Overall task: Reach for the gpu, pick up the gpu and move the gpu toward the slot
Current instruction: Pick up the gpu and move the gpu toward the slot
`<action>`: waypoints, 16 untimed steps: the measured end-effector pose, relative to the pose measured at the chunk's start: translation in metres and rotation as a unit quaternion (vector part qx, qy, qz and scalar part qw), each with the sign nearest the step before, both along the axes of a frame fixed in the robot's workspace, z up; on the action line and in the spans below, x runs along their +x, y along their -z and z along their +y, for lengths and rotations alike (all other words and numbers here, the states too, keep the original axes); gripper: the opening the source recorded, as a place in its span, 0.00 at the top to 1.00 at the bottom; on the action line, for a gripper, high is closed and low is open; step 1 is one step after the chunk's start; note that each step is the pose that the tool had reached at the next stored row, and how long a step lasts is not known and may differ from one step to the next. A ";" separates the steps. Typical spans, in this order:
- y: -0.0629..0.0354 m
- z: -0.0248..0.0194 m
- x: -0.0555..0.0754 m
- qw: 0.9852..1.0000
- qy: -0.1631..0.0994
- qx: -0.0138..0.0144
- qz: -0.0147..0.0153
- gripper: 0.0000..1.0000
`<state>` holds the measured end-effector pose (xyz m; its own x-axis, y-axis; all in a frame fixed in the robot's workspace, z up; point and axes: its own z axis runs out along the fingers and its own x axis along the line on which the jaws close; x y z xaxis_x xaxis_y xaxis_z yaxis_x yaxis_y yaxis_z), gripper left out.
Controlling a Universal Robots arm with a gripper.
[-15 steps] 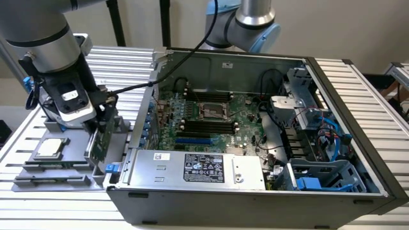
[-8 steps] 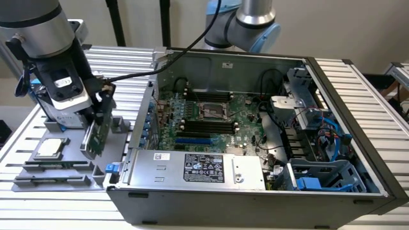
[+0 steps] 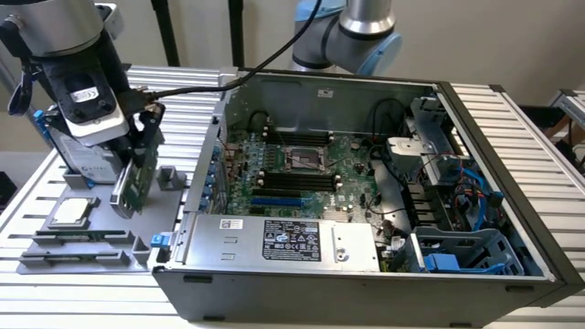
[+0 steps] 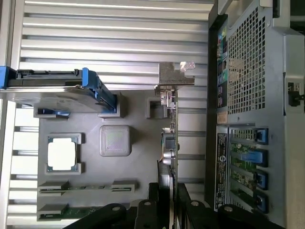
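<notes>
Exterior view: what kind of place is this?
Probably a lab bench for robotic PC assembly: an open computer case on a slatted metal table, with a grey parts tray beside it.

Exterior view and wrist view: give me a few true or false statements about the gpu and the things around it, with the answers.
1. The gpu stands on edge outside the computer case. True.
2. The case is open, with its motherboard visible. True.
3. The gpu is seated in the motherboard. False: it is at the gray tray, to the exterior view's left of the case.
4. The CPU chip lies inside the case. False: the CPU chip lies on the gray tray.
5. The gripper is at the gpu. True.
</notes>
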<state>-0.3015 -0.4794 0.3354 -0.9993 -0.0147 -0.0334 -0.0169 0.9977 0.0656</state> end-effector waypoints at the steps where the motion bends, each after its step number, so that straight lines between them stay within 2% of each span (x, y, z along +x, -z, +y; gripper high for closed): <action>1: -0.0034 -0.0002 0.001 1.000 0.000 0.000 0.002 0.74; 16: -0.0634 -0.0024 0.035 1.000 -0.001 0.002 0.024 0.74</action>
<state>-0.2668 -0.4818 0.3988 -0.9997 -0.0164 0.0153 -0.0153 0.9974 0.0698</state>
